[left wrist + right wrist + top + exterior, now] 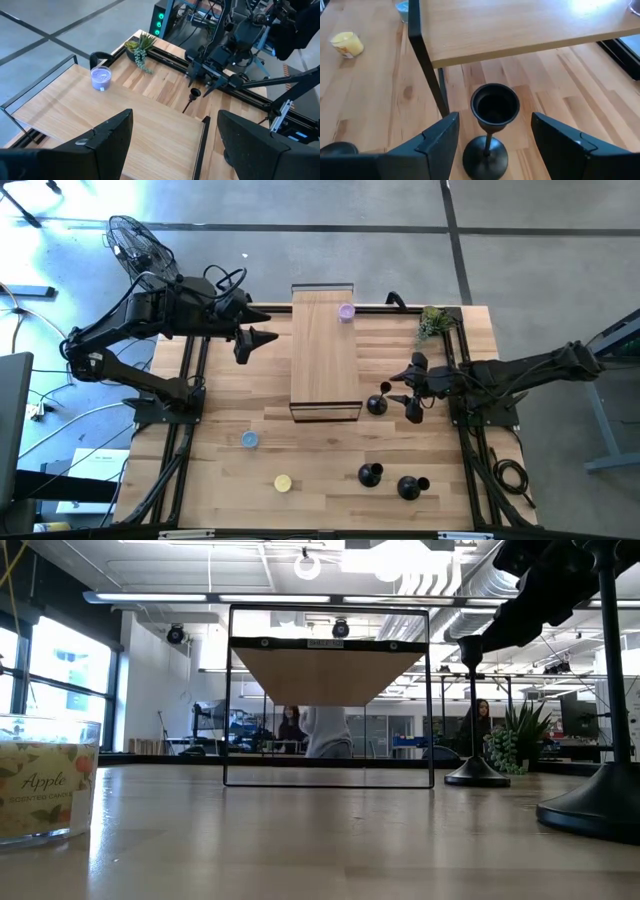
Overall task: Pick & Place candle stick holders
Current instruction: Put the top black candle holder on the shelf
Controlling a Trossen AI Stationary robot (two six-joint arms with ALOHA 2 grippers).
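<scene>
Judging progress from the present layout, no candle stick holder has reached the raised wooden shelf [325, 352]; the shelf top carries only a purple candle [346, 311] near its far end.

Three candle stick holders stand on the desk [230, 480]; the first holder [377, 403] is upright just beside the shelf's near right corner; the second holder [370, 474] and the third holder [409, 487] stand close together toward the near edge, well apart from both arms. A blue candle [249, 440] and a yellow candle [283, 482] sit on the near left part of the desk; a small plant [433, 323] occupies the far right corner.

The right pincer [413, 387] is positioned at the first holder; in the right wrist view the holder's cup [495, 106] lies between the two fingers [437, 142], which stand apart with clear gaps on both sides; nothing is gripped. The left pincer [248, 343] hangs above the desk at the left of the shelf, fingers apart and empty; this arm appears to be waiting.

Status: work is at the approach stage of the first pick. Remaining steps, as judged: clamp on the stem or cup, lift, and place; the same then applies to the other two holders. Where they are meant to go is not evident; the shelf is the likely target.
</scene>
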